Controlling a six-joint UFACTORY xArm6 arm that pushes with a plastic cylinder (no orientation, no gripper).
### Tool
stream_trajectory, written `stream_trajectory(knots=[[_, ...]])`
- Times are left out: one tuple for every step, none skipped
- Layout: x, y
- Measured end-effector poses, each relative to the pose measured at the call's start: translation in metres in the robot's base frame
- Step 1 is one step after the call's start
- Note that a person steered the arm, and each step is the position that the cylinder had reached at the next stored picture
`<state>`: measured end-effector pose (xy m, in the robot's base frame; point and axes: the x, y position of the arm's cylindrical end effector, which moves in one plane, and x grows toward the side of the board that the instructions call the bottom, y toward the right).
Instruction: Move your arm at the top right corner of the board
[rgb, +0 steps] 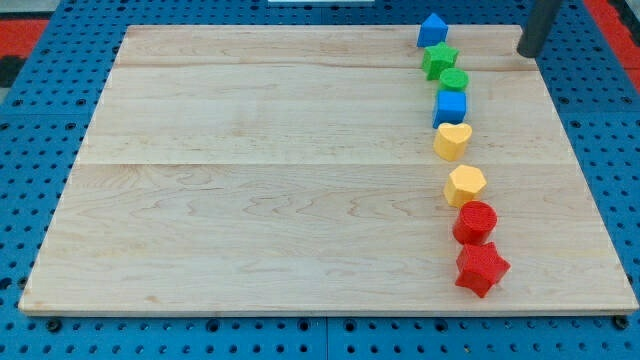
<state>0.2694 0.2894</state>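
Note:
My tip (528, 53) is moving at the top right corner of the wooden board (250, 170); the dark rod comes down from the view's top right. Several blocks stand in a column left of the tip. From the top: a blue triangular block (432, 30), a green star (439, 60), a green cylinder (454, 80), a blue cube (450, 106), a yellow heart (452, 140), a yellow hexagon (465, 185), a red cylinder (475, 221) and a red star (481, 268). The tip touches no block; the nearest, the green star, is well to its left.
The board lies on a blue perforated table (600, 130). A red surface (30, 25) shows at the view's top corners.

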Motion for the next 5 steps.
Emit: stream_trajectory(knots=[[0.02, 0.006], [0.014, 0.006], [-0.031, 0.008], [-0.077, 0.003], [-0.078, -0.001]])
